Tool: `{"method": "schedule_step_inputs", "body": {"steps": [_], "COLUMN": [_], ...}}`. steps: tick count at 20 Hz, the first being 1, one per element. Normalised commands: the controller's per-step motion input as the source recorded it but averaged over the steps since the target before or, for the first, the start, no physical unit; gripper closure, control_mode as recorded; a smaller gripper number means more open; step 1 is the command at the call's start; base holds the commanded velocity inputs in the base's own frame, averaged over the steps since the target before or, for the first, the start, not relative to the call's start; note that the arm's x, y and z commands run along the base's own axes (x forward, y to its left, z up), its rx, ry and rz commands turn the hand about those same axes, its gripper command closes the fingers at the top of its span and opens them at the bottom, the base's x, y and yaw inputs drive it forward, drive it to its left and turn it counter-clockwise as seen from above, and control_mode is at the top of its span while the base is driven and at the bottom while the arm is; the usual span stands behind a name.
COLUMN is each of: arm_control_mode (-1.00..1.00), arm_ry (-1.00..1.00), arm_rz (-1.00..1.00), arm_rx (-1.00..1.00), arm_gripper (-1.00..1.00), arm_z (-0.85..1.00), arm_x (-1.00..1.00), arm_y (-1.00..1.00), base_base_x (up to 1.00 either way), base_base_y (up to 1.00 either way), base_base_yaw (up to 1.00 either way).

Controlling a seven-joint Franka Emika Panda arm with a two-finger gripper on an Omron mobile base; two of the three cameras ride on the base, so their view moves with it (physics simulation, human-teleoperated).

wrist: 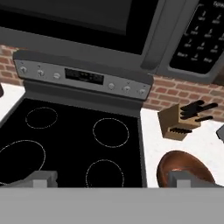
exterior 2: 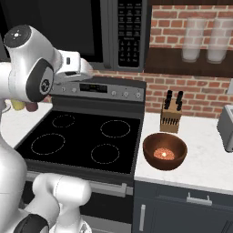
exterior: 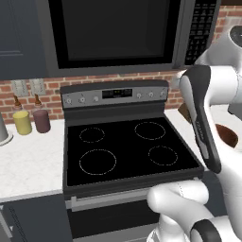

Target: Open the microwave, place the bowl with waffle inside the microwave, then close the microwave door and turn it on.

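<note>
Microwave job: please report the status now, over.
Gripper open, empty, above the stove. Microwave door shut. Bowl with waffle on the counter beside the knife block. Nothing in the way.

Kitchen background: red brick wall (exterior 2: 200, 93) behind white speckled stone counter (exterior 2: 205, 154).
Black glass-topped stove (exterior: 123, 146) set between counter runs; dark grey lower cabinets (exterior 2: 182, 211); wooden knife block (exterior 2: 171, 117) near wall.

Bowl (exterior 2: 164, 150) w/ waffle (exterior 2: 164, 154) on counter (exterior 2: 205, 159) (right of stove (exterior 2: 82, 141)), microwave door (exterior 2: 59, 27) shut
</note>
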Motion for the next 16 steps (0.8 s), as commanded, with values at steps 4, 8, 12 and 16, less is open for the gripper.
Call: {"method": "schedule_step_inputs", "body": {"steps": [4, 8, 12, 16], "arm_control_mode": [-1.0, -1.0, -1.0, -1.0], "arm_ry": [-0.12, -0.15, -0.17, -0.12], "arm_rz": [-0.06, -0.03, -0.04, -0.04], "arm_rx": [0.0, 0.0, 0.0, 0.02], "arm_gripper": [-1.0, -1.0, -1.0, -1.0], "arm_z": [0.57, 0.2, 0.0, 0.0], "arm_x": [0.0, 0.02, 0.23, 0.39], "arm_y": [-0.21, -0.17, -0.14, -0.24], "base_base_x": [0.0, 0.0, 0.0, 0.0], "base_base_y": [0.0, 0.0, 0.0, 0.0], "base_base_yaw": [0.0, 0.0, 0.0, 0.0]}}
